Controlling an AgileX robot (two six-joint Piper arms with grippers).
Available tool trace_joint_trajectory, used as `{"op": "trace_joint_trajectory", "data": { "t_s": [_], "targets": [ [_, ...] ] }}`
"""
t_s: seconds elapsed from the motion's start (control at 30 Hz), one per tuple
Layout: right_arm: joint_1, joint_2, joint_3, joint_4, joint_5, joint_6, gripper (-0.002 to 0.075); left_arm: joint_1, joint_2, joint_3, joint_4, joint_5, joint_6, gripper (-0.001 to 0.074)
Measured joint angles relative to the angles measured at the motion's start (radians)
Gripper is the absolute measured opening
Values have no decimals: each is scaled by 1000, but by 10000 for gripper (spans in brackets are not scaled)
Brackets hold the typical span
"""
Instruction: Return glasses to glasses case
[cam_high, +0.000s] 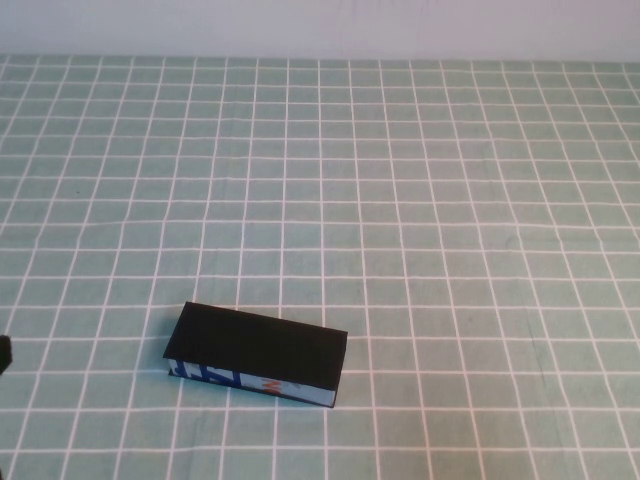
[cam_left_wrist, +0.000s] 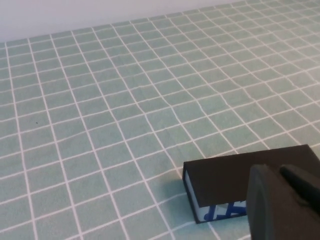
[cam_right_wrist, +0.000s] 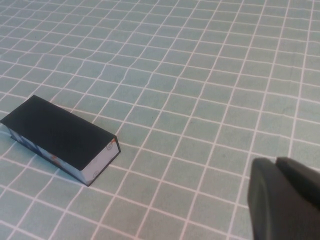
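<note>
The glasses case (cam_high: 258, 350) lies shut on the green checked cloth, near the front and left of centre, with its light-blue printed side facing the front edge. It also shows in the left wrist view (cam_left_wrist: 235, 177) and the right wrist view (cam_right_wrist: 57, 134). The glasses are out of view. My left gripper (cam_left_wrist: 277, 170) is shut and empty, held high above the table, away from the case; only a dark bit of that arm (cam_high: 4, 354) shows at the left edge of the high view. My right gripper (cam_right_wrist: 274, 161) is shut and empty, well to the right of the case.
The green cloth with a white grid (cam_high: 420, 200) covers the whole table. A pale wall (cam_high: 320, 25) runs along the far edge.
</note>
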Motion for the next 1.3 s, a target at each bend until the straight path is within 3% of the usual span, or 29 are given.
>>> {"op": "trace_joint_trajectory", "data": {
  "t_s": [0.2, 0.37, 0.53, 0.8, 1.3],
  "targets": [
    [0, 0, 0, 2, 2, 0, -12, 6, -73, 4, 137, -5, -6, -1],
    [0, 0, 0, 2, 4, 0, -12, 103, -190, 68, 212, -20, -130, -1],
    [0, 0, 0, 5, 4, 0, -12, 236, -310, 199, 195, -60, -163, -1],
    [0, 0, 0, 5, 9, 0, -12, 354, -382, 435, 18, -211, -86, -1],
    [0, 0, 0, 5, 11, 0, -12, 371, -382, 481, -6, -137, -48, -1]
  ]
}}
